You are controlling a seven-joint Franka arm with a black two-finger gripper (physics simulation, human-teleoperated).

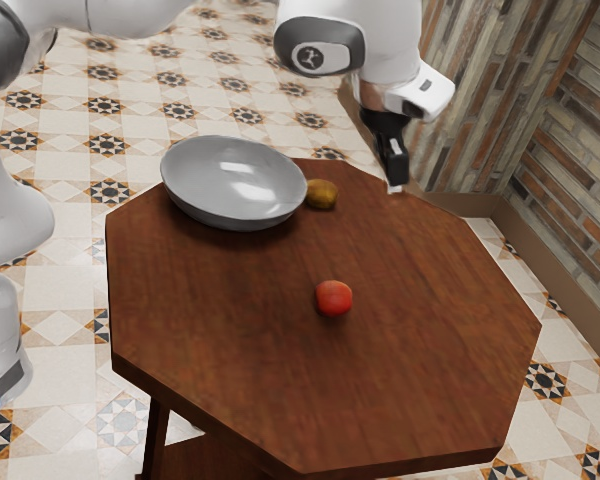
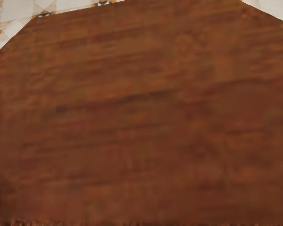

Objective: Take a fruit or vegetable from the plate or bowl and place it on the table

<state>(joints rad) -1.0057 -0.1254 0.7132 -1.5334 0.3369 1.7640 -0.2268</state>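
Yellow-brown fruit [image 1: 322,194] and red fruit [image 1: 333,298] on the tabletop [image 1: 230,320].
The former lies just beside the gray bowl [image 1: 205,185]; the hand [image 1: 395,186] is raised, whether apart or together I cannot tell.

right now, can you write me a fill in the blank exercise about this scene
Of the round red fruit and the oval yellow-brown fruit on the brown wooden table, the ____ one is nearer the wide grey bowl. The number of fruits outside the bowl is ____. The black gripper holds ____.

Missing words: yellow-brown; two; nothing
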